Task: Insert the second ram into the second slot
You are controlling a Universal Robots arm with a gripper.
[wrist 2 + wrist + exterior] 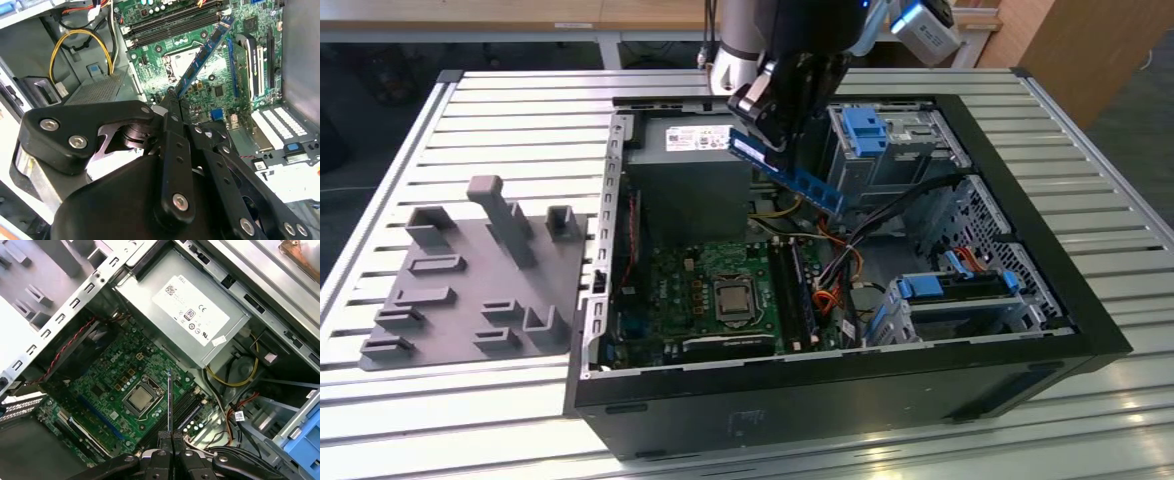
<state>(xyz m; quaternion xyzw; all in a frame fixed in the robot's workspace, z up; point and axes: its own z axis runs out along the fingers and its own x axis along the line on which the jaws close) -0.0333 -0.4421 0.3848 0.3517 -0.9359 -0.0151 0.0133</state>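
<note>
blue second ram (202, 55), pinched in the jaws of the gripper (172, 100), hangs above the motherboard (700, 280).

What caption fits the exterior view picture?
Gripper holds a blue RAM stick tilted above the motherboard inside the open computer case.

A white printed label (191, 315) was seen on the grey power supply (142, 287). Its wording could not be read.
</note>
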